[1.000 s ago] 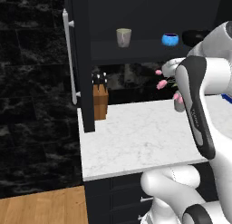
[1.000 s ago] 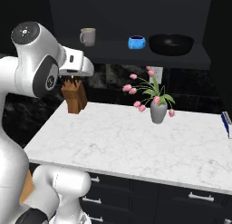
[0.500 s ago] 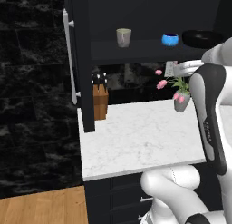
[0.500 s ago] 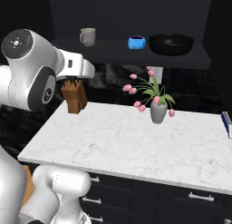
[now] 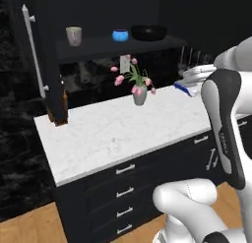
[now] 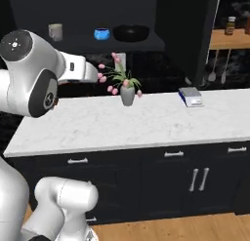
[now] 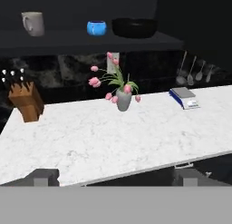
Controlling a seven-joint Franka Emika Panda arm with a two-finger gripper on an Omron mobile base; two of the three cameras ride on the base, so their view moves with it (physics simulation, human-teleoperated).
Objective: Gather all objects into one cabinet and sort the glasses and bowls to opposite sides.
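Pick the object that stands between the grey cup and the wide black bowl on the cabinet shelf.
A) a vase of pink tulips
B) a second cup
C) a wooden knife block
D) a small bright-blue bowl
D: on the shelf, the blue bowl sits between the grey cup and the black bowl.

Flat, even rendered light here, no glare. The white counter glows brightest; the cabinet interior sits deep in shade. Everything looks soft and blocky, and edges perhaps smear slightly in the left base view.
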